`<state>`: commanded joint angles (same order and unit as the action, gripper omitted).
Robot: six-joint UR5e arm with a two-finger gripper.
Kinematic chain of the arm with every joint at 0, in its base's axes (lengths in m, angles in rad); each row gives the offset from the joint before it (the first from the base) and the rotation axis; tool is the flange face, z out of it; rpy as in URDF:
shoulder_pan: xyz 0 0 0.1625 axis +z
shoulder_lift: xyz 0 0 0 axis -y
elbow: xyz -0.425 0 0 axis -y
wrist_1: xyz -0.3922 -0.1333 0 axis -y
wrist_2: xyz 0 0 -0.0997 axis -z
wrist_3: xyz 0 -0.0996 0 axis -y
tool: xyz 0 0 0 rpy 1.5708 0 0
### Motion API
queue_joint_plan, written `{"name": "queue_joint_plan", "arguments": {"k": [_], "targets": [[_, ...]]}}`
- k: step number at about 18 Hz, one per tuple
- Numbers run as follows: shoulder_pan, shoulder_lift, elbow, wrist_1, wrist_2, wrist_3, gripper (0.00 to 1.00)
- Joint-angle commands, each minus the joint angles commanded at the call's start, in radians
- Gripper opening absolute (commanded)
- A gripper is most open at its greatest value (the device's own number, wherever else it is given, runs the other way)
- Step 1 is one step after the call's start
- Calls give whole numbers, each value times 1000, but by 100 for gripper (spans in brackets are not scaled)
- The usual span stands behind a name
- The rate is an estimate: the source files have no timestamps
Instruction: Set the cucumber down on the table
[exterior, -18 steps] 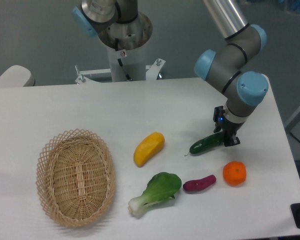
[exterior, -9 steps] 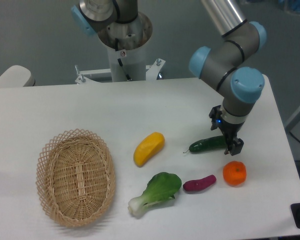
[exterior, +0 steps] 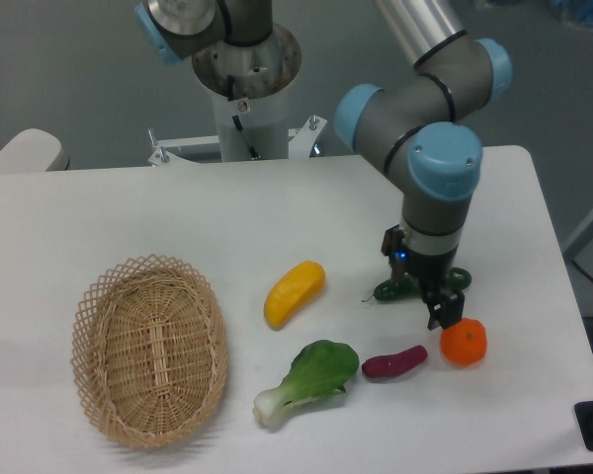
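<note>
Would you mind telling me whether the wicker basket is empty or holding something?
Empty. The wicker basket shows only its bare woven bottom; the cucumber lies outside it on the table.

- The arm swings left over the table (exterior: pixel 128 207), its blue-capped wrist now nearer the middle than a second ago.
- The gripper (exterior: pixel 430 296) now stands in front of the cucumber (exterior: pixel 390 289), hiding its middle.
- The cucumber, tilted before, now lies level, its right end peeking out beside the gripper.
</note>
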<state>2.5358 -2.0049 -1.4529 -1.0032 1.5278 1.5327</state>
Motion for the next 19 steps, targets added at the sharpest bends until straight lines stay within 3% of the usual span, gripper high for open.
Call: {"name": "queue_joint_plan", "arguments": {"k": [2,7,10,13,16,19], "targets": [[-3,-12,40,0,2,-61,100],[-2,-20,117,-23,2,-36,100],[21,-18,160,-112,0,111,100],[78,-12,172,-158,-34,204,100],[109,-6,174,-170,-52,305,100],[113,-5,171,-170,-54,314,100]]}}
